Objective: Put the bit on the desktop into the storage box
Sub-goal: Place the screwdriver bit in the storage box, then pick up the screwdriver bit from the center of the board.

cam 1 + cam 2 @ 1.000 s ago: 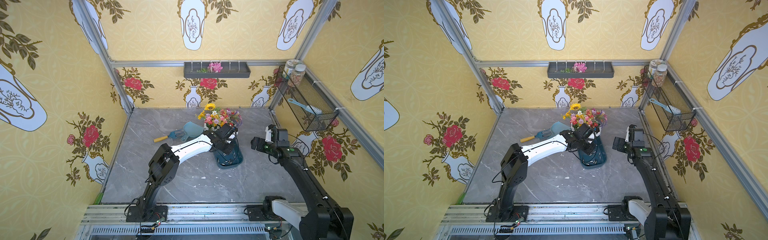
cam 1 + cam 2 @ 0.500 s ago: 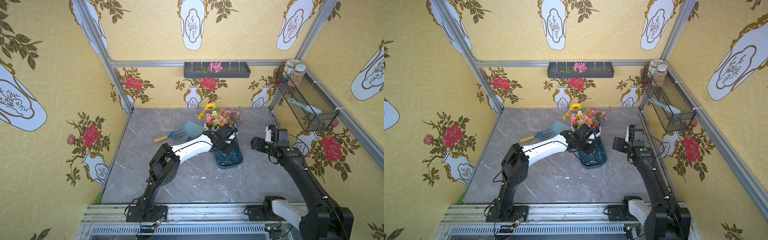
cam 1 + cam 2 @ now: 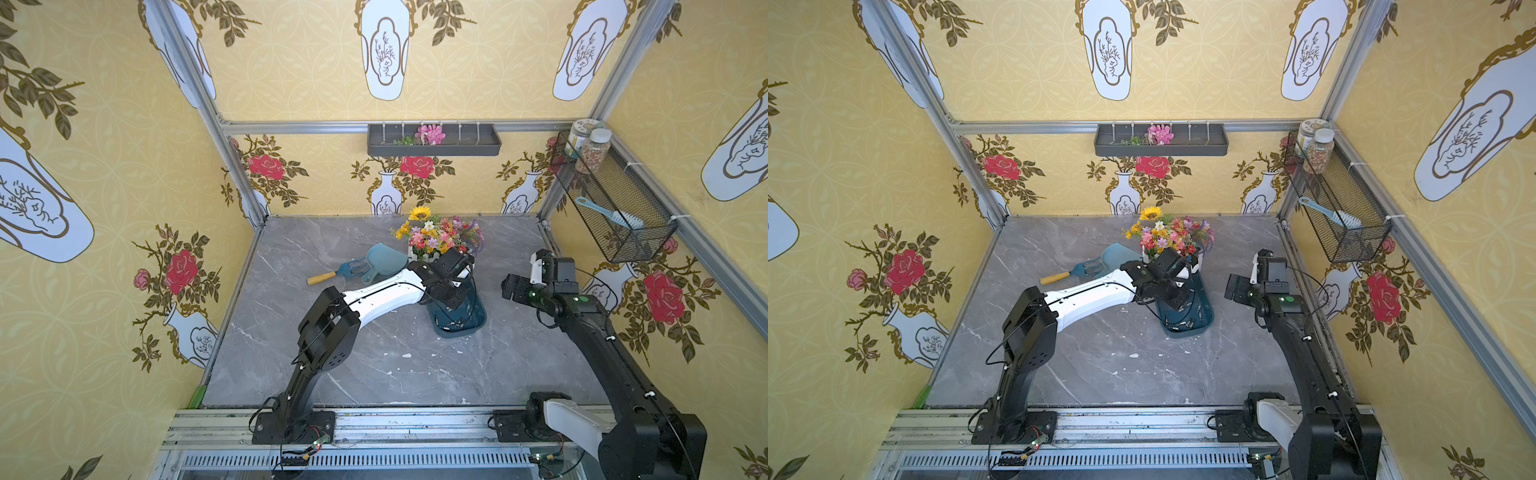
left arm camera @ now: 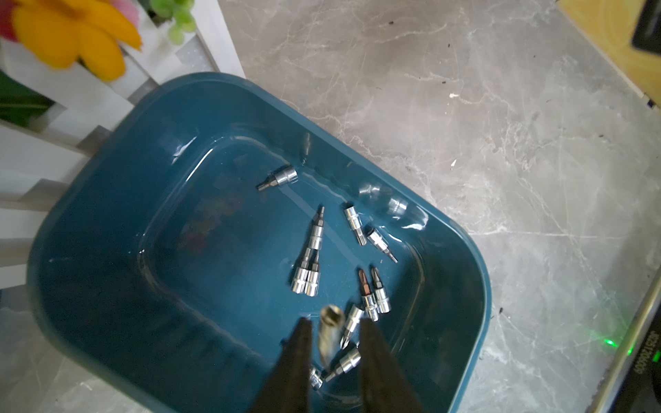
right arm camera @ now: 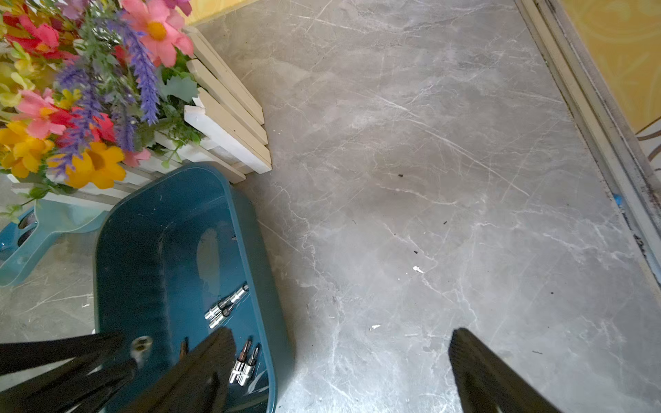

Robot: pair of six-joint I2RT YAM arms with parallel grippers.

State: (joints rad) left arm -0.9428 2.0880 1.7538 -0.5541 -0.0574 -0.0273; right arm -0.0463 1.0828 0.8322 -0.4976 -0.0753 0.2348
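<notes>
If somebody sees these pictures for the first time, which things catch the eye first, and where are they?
The bright bouquet of flowers in its white crate, at the back of the grey desktop, stands out first. Just in front lies the dark teal storage box with shiny silver bits inside. The left gripper hovers over it, jaws apart, one blurred bit between them.

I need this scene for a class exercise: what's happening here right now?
The left gripper hangs over the dark teal storage box, jaws apart, with a blurred bit loose between them, apparently dropping in. Several other bits lie inside. The right gripper is open and empty above the desktop beside the box.
</notes>
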